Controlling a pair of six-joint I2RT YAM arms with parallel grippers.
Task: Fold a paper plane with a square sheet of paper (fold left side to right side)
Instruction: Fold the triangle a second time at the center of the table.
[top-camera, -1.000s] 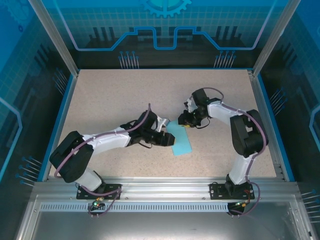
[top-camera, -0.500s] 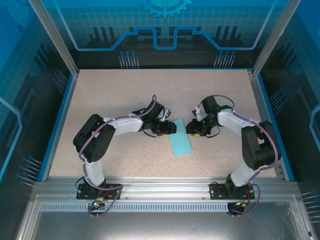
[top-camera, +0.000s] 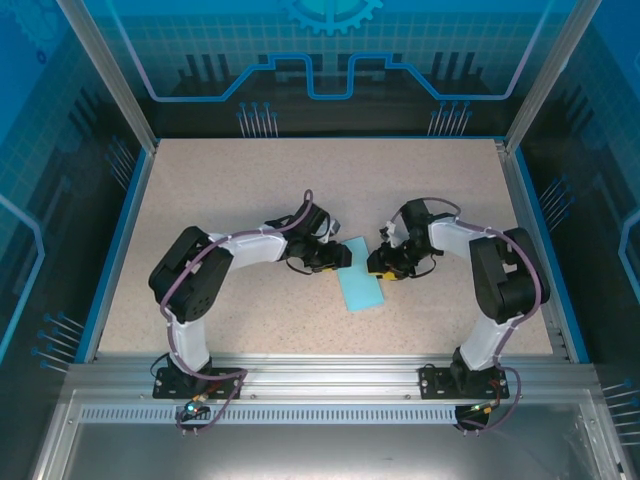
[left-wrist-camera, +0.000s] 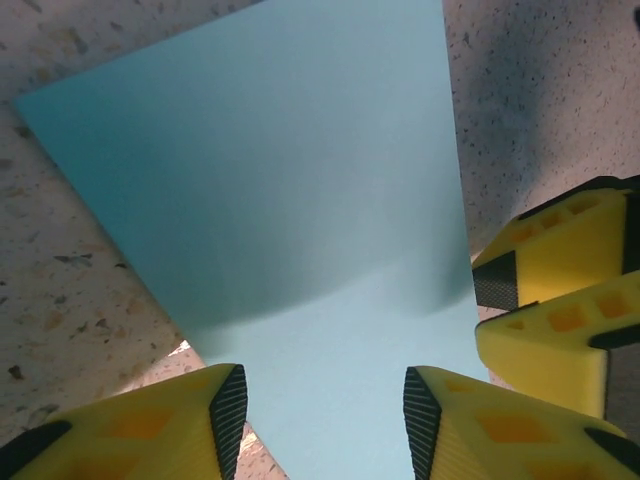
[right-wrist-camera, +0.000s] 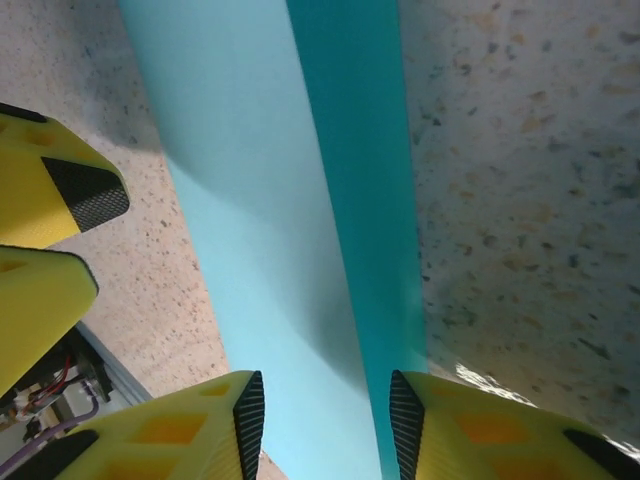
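Observation:
The square sheet of paper, turquoise and folded into a narrow rectangle, lies flat at the table's middle. My left gripper sits at its far left corner and my right gripper at its far right edge. In the left wrist view the paper runs under my open left gripper, with the right gripper's yellow fingers close at the right. In the right wrist view the paper shows a lighter top layer and a darker strip beside it. My right gripper stands open over both.
The speckled beige table has a raised blue rim and metal frame posts at its corners. The two grippers' fingertips are only a few centimetres apart over the paper's far end.
A second ago my left arm lay low and reached from the left; it has folded in to the paper's far corner. My right gripper has edged back toward its base onto the paper's right edge.

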